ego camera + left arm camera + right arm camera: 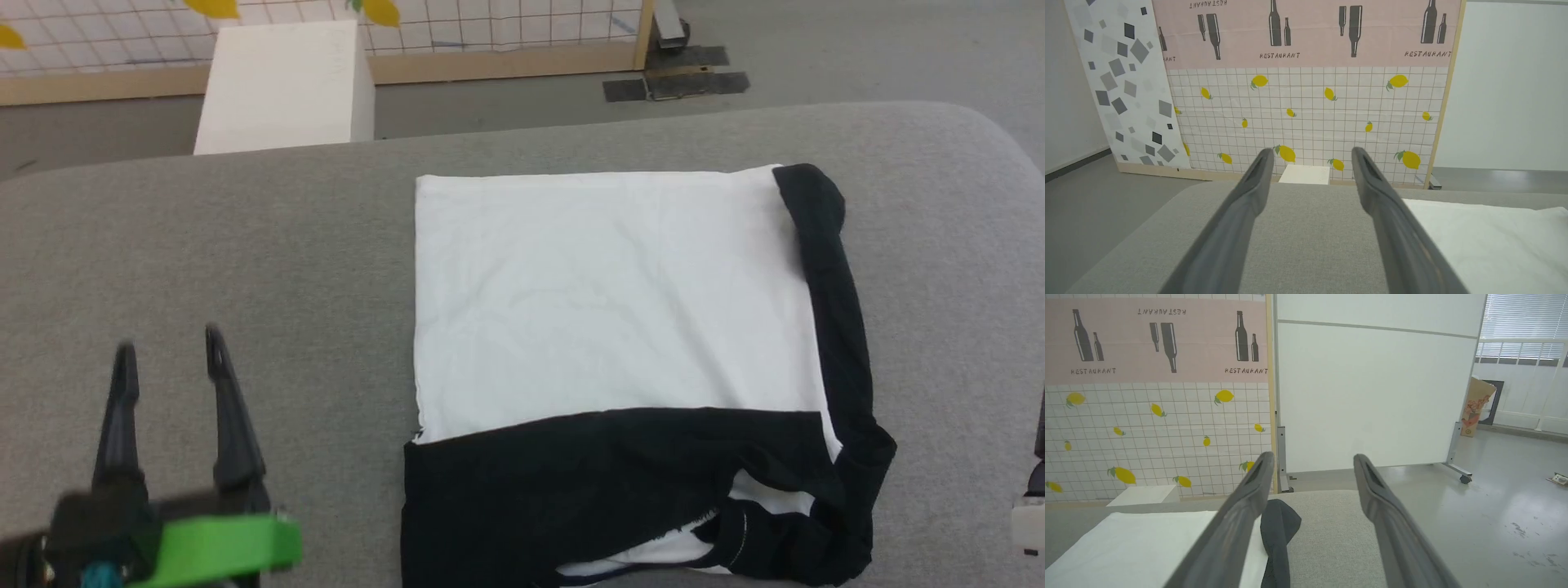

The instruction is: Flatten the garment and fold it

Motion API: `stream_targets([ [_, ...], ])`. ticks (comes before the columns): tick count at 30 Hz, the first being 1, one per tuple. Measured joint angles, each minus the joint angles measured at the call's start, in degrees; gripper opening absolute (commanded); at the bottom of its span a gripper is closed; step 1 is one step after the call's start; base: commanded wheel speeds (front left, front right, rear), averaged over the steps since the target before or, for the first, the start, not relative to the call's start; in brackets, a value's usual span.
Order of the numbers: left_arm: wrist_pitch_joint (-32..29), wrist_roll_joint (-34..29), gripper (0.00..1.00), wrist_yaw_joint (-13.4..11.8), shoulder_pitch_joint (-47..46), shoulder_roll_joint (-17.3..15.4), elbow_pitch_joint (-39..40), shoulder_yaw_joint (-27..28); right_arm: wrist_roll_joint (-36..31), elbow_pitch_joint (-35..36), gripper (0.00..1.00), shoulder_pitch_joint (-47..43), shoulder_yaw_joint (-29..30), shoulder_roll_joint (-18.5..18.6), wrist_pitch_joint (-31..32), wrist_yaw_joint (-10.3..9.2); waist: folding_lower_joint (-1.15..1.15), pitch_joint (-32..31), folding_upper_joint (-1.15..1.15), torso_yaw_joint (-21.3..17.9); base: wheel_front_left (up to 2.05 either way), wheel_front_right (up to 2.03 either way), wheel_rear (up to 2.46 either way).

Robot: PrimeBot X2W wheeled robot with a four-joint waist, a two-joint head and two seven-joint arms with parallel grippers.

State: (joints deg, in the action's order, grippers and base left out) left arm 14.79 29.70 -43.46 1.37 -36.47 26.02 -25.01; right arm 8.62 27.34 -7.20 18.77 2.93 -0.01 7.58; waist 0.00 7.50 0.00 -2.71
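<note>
The garment [612, 302] lies folded into a rough square on the grey table [245, 245], white body up, with black sleeves along its right side and across its near edge. My left gripper [167, 347] hovers open over bare table to the garment's left, holding nothing. In the left wrist view its fingers [1253, 192] stand apart, and the white cloth [1486, 237] lies to their right. My right gripper [1310, 459] is open and empty; the white cloth [1147, 547] and a black sleeve end [1280, 522] lie below its left finger. A bit of that arm shows at the head view's right edge.
A white box [286, 82] stands on the floor beyond the table's far edge, before a lemon-patterned tiled partition [1310, 114]. A white screen on castors [1372, 396] stands to the right, with open grey floor past the table's right end.
</note>
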Motion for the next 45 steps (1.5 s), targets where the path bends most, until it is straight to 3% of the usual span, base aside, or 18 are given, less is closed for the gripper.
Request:
stream_targets([
  [4,0.0,-2.9,1.00,1.0,6.8,3.7,0.8,3.1,0.5,-1.3,1.00,-0.9,0.2,0.0,0.0,0.00,0.00,0.2,0.00,1.2,0.00,0.00,0.00],
  [5,0.0,-3.6,1.00,3.0,7.3,5.9,1.3,3.8,0.6,-1.7,1.00,-1.0,0.3,0.0,-0.1,0.00,0.00,0.3,0.00,1.8,0.00,0.00,0.00],
  [8,0.0,-4.6,1.00,6.6,7.2,8.5,0.8,4.3,0.6,-1.6,1.00,-0.4,0.2,0.0,0.6,0.00,0.00,1.1,0.00,2.4,0.00,0.00,0.00],
  [13,0.0,-6.9,1.00,10.7,6.2,12.0,0.2,5.4,0.8,-0.6,1.00,8.0,0.6,1.1,5.4,0.00,0.00,3.7,0.00,2.5,0.00,0.00,0.00],
  [16,0.0,-8.0,1.00,12.5,4.8,13.3,-0.3,6.0,4.0,-2.1,1.00,15.6,0.5,5.7,9.9,0.00,0.00,6.0,0.00,2.3,0.00,0.00,0.00],
  [21,0.0,-10.5,1.00,15.0,1.6,14.6,-1.1,6.9,9.3,-10.6,1.00,28.4,0.7,15.2,17.8,-0.02,0.01,10.8,0.00,1.6,0.00,0.00,0.00],
  [30,0.0,-13.6,1.00,17.8,-3.5,15.7,-1.9,6.8,10.2,-24.0,1.00,40.3,-3.8,25.4,26.9,-0.01,0.01,19.7,0.00,1.2,0.00,0.00,0.00],
  [36,0.0,-14.7,1.00,18.3,-4.6,15.7,-1.7,6.8,11.2,-30.4,1.00,42.9,-6.1,26.2,34.9,-0.01,0.01,24.5,0.00,1.8,0.00,0.00,0.00],
  [45,0.0,-15.3,1.00,18.8,-5.5,16.5,-1.9,6.0,13.2,-33.1,1.00,45.1,-9.3,27.4,36.8,-0.01,0.01,29.6,0.00,4.2,0.00,0.00,0.00],
])
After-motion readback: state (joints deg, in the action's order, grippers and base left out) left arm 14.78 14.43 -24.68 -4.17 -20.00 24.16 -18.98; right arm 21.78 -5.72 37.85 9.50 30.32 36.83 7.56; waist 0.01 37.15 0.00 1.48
